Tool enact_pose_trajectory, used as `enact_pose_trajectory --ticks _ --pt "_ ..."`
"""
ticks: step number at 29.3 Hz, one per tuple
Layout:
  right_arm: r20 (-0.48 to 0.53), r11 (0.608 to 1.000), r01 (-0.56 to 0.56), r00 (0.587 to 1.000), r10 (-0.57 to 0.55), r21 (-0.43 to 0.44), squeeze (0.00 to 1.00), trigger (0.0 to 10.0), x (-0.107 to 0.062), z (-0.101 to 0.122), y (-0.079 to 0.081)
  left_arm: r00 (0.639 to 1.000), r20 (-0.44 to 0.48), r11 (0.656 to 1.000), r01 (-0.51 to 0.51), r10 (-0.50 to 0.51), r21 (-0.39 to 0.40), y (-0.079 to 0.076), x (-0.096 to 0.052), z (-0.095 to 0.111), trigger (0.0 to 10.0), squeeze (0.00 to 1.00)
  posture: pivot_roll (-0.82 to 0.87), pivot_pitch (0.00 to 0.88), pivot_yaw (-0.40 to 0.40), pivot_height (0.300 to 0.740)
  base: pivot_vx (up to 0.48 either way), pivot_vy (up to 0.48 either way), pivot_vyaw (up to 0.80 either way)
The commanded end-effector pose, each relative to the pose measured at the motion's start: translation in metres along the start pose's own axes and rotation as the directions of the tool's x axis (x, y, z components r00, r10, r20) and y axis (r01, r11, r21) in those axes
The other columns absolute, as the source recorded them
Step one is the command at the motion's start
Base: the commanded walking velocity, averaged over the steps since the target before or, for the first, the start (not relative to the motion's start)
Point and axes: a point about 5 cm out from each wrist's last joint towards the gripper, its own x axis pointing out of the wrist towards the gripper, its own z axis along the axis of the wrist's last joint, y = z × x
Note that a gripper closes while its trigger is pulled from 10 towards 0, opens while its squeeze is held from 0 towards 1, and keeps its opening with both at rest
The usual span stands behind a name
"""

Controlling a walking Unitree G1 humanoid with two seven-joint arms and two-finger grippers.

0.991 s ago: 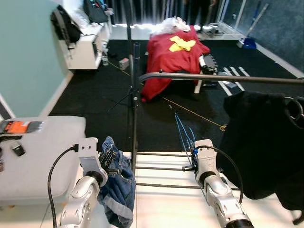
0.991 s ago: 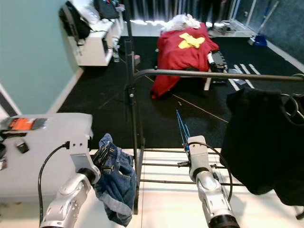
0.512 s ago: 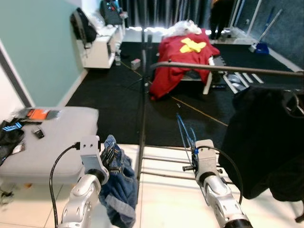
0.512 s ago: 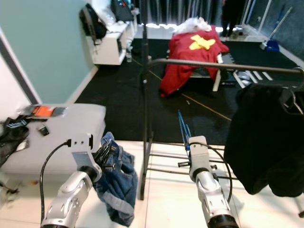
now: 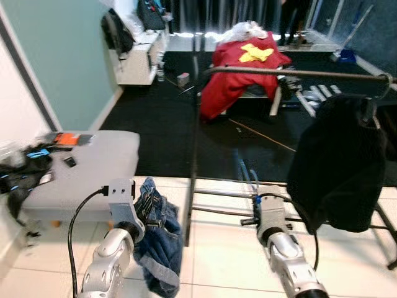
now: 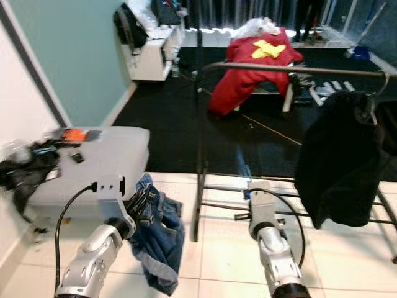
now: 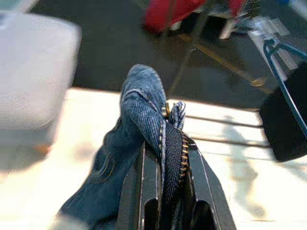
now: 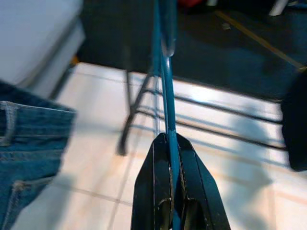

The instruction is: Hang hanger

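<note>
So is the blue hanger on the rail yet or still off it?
Off it. The right hand grips the blue hanger low, below the rail.

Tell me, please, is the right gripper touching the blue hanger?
Touching. The right wrist view shows the right gripper shut on the blue hanger.

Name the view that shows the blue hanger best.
The right wrist view: the blue hanger runs sharp and close from the right gripper, which is shut on it. Both eye views show it small and blurred; the left wrist view catches one end.
</note>
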Motion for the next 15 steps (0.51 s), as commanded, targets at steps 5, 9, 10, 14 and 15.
enact_pose_trajectory --ticks 5,9,10,14,15 --pt "-0.006 1.0 0.01 1.0 -0.01 0.011 0.0 10.0 -0.0019 -0.0032 -0.0012 0.999 0.006 0.999 0.031 -0.032 0.03 -0.0007 0.0002 0.005 10.0 0.0 0.11 0.058 0.051 0.74 0.0 0.0 0.0" --pt "-0.012 1.0 0.015 1.0 -0.015 0.019 0.0 10.0 -0.0045 -0.0062 -0.0018 0.999 -0.009 0.998 0.046 -0.046 0.034 -0.0031 0.0005 0.0026 10.0 0.0 0.11 0.057 0.062 0.74 0.0 0.0 0.0" --pt "-0.012 1.0 0.015 1.0 -0.015 0.019 0.0 10.0 -0.0045 -0.0062 -0.0018 0.999 -0.009 0.998 0.046 -0.046 0.034 -0.0031 0.0005 0.0026 10.0 0.0 0.11 0.057 0.062 0.74 0.0 0.0 0.0" --pt "-0.02 0.999 0.031 0.999 -0.03 0.026 0.0 10.0 -0.0073 -0.01 -0.0052 0.997 -0.027 0.996 0.073 -0.071 0.048 -0.0071 0.0034 0.0015 10.0 0.0 0.1 0.059 0.077 0.74 0.0 0.0 0.0" --pt "-0.02 0.999 0.033 0.999 -0.033 0.028 0.0 10.0 -0.0076 -0.01 -0.0056 0.997 -0.03 0.996 0.077 -0.075 0.052 -0.0076 0.0042 0.0014 10.0 0.0 0.1 0.059 0.077 0.74 0.0 0.0 0.0"
